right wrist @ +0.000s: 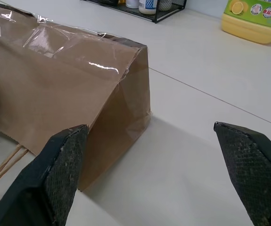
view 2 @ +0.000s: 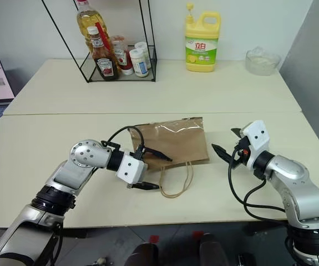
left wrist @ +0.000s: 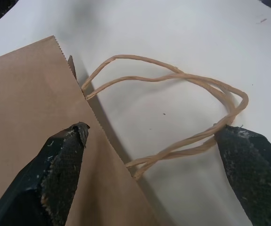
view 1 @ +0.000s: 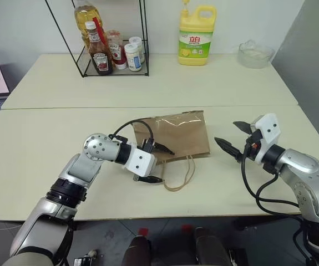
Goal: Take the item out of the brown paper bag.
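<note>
- The creased brown kraft paper bag (view 1: 177, 136) lies flat on its side on the pale cream counter (view 1: 31, 149), at the centre of the left eye view, with its open mouth and thin twisted paper-cord loop handles (view 1: 181, 174) toward the lower edge of the frame.
- The small orange drink bottle cannot be made out; whether it sits inside the bag cannot be told.
- The left tool (view 1: 157, 164) sits at the bag's lower left corner with its two black fingers spread wide. One finger lies over the brown paper; the other is just beside the cord loops.
- The right tool (view 1: 236, 137) hangs at centre right of the frame, to the right of the bag's right side, fingers spread wide and holding nothing.
- At the top of the frame stand a black wire rack (view 1: 112, 39) with a red-labelled ketchup bottle (view 1: 99, 52), a large yellow detergent jug (view 1: 196, 36) and a clear glass bowl (view 1: 255, 54).
</note>
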Available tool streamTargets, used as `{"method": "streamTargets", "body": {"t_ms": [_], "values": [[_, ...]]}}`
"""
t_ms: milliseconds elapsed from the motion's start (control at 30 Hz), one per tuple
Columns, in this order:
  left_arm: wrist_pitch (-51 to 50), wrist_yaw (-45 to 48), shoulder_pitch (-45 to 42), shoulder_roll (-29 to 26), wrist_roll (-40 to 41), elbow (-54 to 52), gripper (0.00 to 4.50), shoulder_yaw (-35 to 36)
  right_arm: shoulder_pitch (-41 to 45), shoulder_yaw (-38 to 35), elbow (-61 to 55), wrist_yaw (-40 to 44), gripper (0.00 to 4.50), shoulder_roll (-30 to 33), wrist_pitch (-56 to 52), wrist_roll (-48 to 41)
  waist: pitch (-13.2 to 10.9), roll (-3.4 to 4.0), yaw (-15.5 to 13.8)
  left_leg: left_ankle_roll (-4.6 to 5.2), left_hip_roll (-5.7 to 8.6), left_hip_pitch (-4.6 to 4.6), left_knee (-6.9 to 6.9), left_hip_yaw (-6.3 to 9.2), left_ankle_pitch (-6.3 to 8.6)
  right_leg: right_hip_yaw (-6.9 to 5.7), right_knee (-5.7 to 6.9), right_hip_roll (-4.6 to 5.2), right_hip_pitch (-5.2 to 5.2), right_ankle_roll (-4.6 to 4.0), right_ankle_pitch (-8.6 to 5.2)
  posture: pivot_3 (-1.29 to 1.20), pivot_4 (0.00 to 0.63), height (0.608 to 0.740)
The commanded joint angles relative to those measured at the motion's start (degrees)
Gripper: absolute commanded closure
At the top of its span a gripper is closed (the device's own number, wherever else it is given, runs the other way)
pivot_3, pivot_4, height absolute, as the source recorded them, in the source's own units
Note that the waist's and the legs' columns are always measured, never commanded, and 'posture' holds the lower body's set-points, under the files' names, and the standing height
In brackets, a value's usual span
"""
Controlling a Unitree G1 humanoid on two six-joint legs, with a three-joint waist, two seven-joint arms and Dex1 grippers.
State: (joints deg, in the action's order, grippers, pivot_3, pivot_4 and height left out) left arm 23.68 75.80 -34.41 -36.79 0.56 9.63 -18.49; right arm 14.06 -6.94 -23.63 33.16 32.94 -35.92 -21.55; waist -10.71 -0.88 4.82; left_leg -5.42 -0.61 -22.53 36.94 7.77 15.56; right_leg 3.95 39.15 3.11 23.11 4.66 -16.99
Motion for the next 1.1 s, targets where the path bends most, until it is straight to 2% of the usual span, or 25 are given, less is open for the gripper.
{"method": "streamTargets", "body": {"t_ms": [33,200,300,600,700,733,867,967,1100], "values": [[0.52,-1.23,-0.86,0.88,-0.27,-0.98,0.0,-0.47,-0.01,-1.38,-2.48,-0.66,0.02,0.27,0.16,-0.81,0.0,0.0,-0.02,0.0,0.0,0.0,0.0,0.0,0.0,0.0,0.0,0.0,0.0,0.0,0.0,0.0,0.15,0.74],[-1.4,-1.63,-0.08,2.29,0.79,-2.74,0.0,-0.92,0.11,-1.25,-2.33,-0.93,0.02,0.48,0.29,-0.69,0.0,0.0,-0.02,0.0,0.0,0.0,0.0,0.0,0.0,0.0,0.0,0.0,0.0,0.0,0.0,0.0,0.15,0.74],[-2.62,-0.95,0.47,2.38,1.84,-3.83,0.6,-1.1,0.12,-1.16,-1.72,-0.62,0.0,0.87,0.86,-0.27,0.0,0.0,-0.01,0.0,0.0,0.0,0.0,0.0,0.0,0.0,0.0,0.0,0.0,0.0,0.0,0.0,0.15,0.74],[-4.37,-0.04,1.35,1.87,4.06,-4.77,3.36,-0.53,0.94,-1.13,-0.41,-0.18,0.0,1.42,1.57,-0.11,0.0,0.0,-0.02,0.0,0.0,0.0,0.01,0.0,0.0,0.0,0.01,0.0,0.0,0.0,0.0,0.0,0.15,0.74],[-8.85,-1.33,1.08,2.53,5.87,-5.02,4.29,0.67,0.7,-1.31,-0.29,0.19,0.0,1.91,1.82,-0.08,0.0,0.0,-0.01,0.0,0.0,0.0,0.01,0.01,0.0,0.0,0.01,0.0,0.0,0.0,0.0,0.0,0.15,0.74],[-11.61,-2.04,0.95,2.85,6.99,-5.54,4.47,1.36,0.38,-1.43,-0.36,0.46,0.0,2.24,1.94,-0.06,0.0,0.0,-0.01,0.0,0.0,0.0,0.01,0.0,0.0,0.0,0.01,0.0,0.0,0.0,0.0,0.0,0.15,0.74],[-25.1,-4.82,-0.02,3.3,11.55,-8.27,4.47,4.48,-2.98,-0.38,-0.82,5.39,0.0,7.2,5.45,1.85,0.0,0.0,-0.01,0.01,0.0,-0.01,0.02,0.02,0.0,-0.01,0.02,0.0,0.0,0.0,0.0,0.0,0.15,0.74],[-35.57,-7.92,-0.62,3.77,15.43,-10.5,4.47,7.08,-7.22,1.64,-1.12,12.75,0.0,12.95,11.37,3.75,0.0,0.0,-0.02,0.01,0.02,-0.01,0.03,0.02,0.0,-0.01,0.01,0.0,-0.02,0.0,0.0,0.0,0.15,0.74],[-46.47,-13.05,-0.58,5.62,19.69,-13.72,4.47,10.08,-11.96,5.18,-1.02,19.99,0.0,17.34,21.84,7.34,0.01,0.0,0.0,0.01,0.01,0.02,0.06,0.01,0.0,-0.01,0.02,0.0,-0.07,0.0,0.0,0.0,0.15,0.74]]}}
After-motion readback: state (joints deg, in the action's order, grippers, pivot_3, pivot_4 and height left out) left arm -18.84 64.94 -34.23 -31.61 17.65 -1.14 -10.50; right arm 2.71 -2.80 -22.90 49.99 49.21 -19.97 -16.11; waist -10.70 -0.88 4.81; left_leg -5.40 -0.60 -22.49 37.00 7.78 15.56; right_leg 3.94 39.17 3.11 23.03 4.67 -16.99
